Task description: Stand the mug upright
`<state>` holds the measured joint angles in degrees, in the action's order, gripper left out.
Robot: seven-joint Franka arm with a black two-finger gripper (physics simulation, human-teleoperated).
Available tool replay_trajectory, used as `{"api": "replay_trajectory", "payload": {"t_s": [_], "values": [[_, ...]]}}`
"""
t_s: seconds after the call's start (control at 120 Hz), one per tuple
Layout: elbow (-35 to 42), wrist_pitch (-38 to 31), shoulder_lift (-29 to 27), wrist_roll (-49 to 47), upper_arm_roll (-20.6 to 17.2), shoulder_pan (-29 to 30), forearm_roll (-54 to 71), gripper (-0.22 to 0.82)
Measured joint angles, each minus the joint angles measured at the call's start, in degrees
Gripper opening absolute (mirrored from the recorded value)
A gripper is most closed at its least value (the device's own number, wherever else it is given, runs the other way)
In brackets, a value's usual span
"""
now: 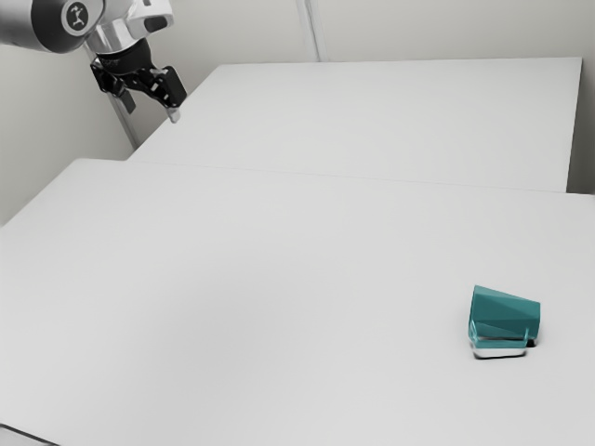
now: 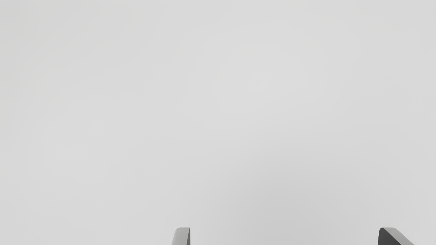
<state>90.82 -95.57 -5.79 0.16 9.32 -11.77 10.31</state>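
The black two-finger gripper point(image 1: 151, 108) hangs in the air at ten o'clock from the centre of the exterior view, on the white and grey jointed arm point(image 1: 113, 35), which enters that view from the same ten o'clock side. The hand is released: its two fingers point(image 2: 181, 237) stand wide apart, with nothing between them. A soft, darker shading lies on the plain pale surface seen past the fingertips in the wrist view.

The teal, faceted mug point(image 1: 507, 314) is at four o'clock from the centre of the exterior view, well apart from the gripper, and four o'clock from it as well. It lies on its side on the smooth white tabletop point(image 1: 251, 297), its broader end turned to nine o'clock and its narrower end to three o'clock. A pale strip with a dark outline point(image 1: 500, 352) runs along the mug's six o'clock side; whether it belongs to the handle I cannot tell.

At twelve to one o'clock, beyond the tabletop, is a second flat white surface point(image 1: 390, 121), with plain light grey walls point(image 1: 446, 28) behind it. A thin dark line point(image 1: 28, 435) crosses the corner of the exterior view at eight o'clock
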Motion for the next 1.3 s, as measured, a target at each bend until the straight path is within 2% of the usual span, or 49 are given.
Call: {"api": "replay_trajectory", "payload": {"t_s": [0.433,0.658,0.733,0.833,0.933,1.083,1.3], "values": [[2.89,-2.19,2.25,0.5,0.22,0.23,-0.88,0.6],[3.88,-4.46,9.44,0.23,-0.11,1.17,-17.94,0.6],[5.36,-7.0,12.16,0.16,-0.57,-0.8,-25.1,0.6],[6.05,-10.96,16.04,0.07,-3.39,-3.62,-33.94,0.6],[7.75,-15.18,19.52,-0.01,-4.56,-6.0,-42.59,0.6],[9.42,-22.74,24.55,-0.11,-8.67,-7.85,-51.21,0.6],[9.27,-33.03,31.18,0.08,-10.42,-12.44,-62.65,0.6]]}}
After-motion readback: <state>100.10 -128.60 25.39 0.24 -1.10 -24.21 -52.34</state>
